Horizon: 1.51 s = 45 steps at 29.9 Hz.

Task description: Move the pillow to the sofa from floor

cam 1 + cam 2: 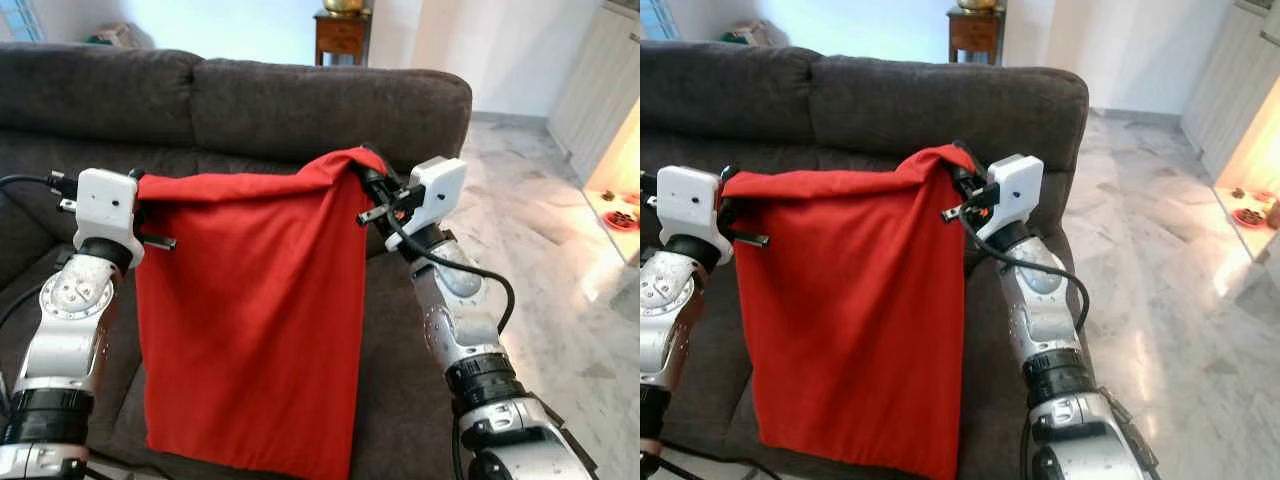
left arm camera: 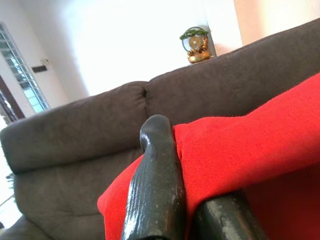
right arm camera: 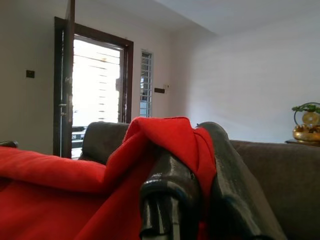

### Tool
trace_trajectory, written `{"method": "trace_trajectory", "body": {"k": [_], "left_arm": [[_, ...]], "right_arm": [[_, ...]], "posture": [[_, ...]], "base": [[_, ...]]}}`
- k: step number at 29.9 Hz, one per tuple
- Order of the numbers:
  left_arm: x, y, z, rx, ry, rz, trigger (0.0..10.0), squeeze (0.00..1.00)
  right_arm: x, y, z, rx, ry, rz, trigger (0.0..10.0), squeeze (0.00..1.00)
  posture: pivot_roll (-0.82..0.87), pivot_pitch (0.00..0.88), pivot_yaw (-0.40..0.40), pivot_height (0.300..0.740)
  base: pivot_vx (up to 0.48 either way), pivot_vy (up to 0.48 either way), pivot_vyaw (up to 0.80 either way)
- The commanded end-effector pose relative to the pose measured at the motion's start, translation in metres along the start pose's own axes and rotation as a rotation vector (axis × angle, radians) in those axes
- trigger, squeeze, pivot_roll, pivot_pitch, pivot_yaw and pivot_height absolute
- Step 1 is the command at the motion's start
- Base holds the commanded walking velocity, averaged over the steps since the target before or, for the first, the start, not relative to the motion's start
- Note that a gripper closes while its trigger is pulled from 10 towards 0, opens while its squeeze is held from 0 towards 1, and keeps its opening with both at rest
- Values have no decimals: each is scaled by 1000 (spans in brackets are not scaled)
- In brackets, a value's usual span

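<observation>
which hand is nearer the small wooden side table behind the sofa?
Right. The right hand grips the red fabric pillow's corner almost below the wooden side table; the left hand is further left.

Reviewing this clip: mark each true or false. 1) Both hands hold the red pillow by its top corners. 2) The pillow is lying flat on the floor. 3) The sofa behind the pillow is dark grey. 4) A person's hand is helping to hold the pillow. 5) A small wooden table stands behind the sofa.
1) True. The left hand and the right hand each pinch a top corner of the red pillow.
2) False. It hangs in the air in front of the sofa, lifted off the floor.
3) True.
4) False. The two robot hands alone hold it.
5) True. A wooden table stands beyond the sofa's backrest.
</observation>
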<state>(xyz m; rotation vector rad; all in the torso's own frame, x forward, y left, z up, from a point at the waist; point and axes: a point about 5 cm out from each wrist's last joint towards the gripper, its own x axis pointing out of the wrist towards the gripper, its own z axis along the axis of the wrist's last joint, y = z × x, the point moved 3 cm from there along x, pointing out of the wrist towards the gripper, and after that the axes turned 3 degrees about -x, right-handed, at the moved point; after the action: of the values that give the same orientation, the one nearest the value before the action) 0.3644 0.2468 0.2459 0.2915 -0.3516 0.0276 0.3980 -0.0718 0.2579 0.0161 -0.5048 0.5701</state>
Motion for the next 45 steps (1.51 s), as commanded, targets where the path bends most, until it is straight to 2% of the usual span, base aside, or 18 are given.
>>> {"method": "trace_trajectory", "body": {"k": [1, 5, 11, 13, 14, 21, 28, 29, 30, 34, 38, 39, 40, 42, 43, 44, 45], "left_arm": [[6, 3, 11, 19, -45, 2, 10000, 0], [10, -1, 11, 36, -43, -11, 10000, 0], [6, -8, -9, 33, 21, -27, 10000, 0], [-1, -16, -27, 35, 87, -48, 10000, 0], [-1, -16, -27, 35, 87, -48, 10000, 0], [-12, -33, -55, 43, 180, -99, 10000, 0], [-21, -51, -71, 32, 238, -183, 10000, 0], [-21, -51, -71, 32, 238, -183, 10000, 0], [-23, -53, -76, 45, 258, -191, 10000, 75], [-29, -59, -84, 58, 282, -214, 10000, 59], [-31, -60, -87, 57, 289, -215, 10000, 82], [-31, -59, -87, 52, 292, -212, 10000, 251], [-31, -58, -87, 56, 292, -208, 10000, 804], [-30, -57, -87, 57, 291, -206, 10000, 812], [-30, -56, -87, 60, 290, -201, 10000, 1000], [-30, -55, -87, 61, 290, -198, 10000, 1000], [-30, -55, -88, 60, 291, -197, 10000, 1000]], "right_arm": [[11, -10, 29, -38, -116, -36, 10000, 0], [11, -15, 27, -43, -106, -57, 10000, 0], [-2, -23, -2, -35, -2, -127, 10000, 0], [-15, -27, -26, -51, 98, -169, 10000, 0], [-15, -27, -26, -51, 98, -169, 10000, 0], [-48, -41, -64, -46, 261, -298, 10000, 0], [-71, -46, -82, -51, 341, -360, 10000, 0], [-71, -46, -82, -51, 341, -360, 10000, 0], [-76, -47, -85, -46, 351, -375, 10000, 0], [-91, -50, -93, -55, 386, -413, 10000, 0], [-97, -52, -96, -51, 400, -434, 10000, 0], [-99, -53, -97, -54, 405, -437, 10000, 0], [-99, -53, -97, -49, 404, -440, 10000, 0], [-99, -53, -97, -46, 403, -440, 10000, 0], [-100, -52, -98, -52, 408, -432, 10000, 78], [-100, -51, -98, -55, 410, -429, 10000, 78], [-100, -50, -99, -59, 414, -424, 10000, 1000]], "posture": [[140, 27, 15, 740], [138, 31, 15, 740], [141, 40, 11, 740], [141, 44, 12, 740], [141, 44, 12, 740], [136, 50, 12, 740], [135, 50, 14, 740], [135, 50, 14, 740], [132, 51, 15, 740], [127, 51, 19, 740], [123, 50, 20, 740], [124, 49, 21, 740], [125, 49, 21, 740], [125, 49, 21, 740], [128, 46, 20, 740], [128, 46, 20, 740], [129, 47, 20, 740]], "base": [[0, 0, 0], [0, 0, 0], [0, 0, 0], [0, 0, 0], [0, 0, 0], [0, 0, 0], [0, 0, 0], [0, 0, 0], [0, 0, 0], [0, 0, 0], [0, 0, 0], [0, 0, 0], [0, 0, 0], [0, 0, 0], [0, 0, 0], [0, 0, 0], [0, 0, 0]]}}
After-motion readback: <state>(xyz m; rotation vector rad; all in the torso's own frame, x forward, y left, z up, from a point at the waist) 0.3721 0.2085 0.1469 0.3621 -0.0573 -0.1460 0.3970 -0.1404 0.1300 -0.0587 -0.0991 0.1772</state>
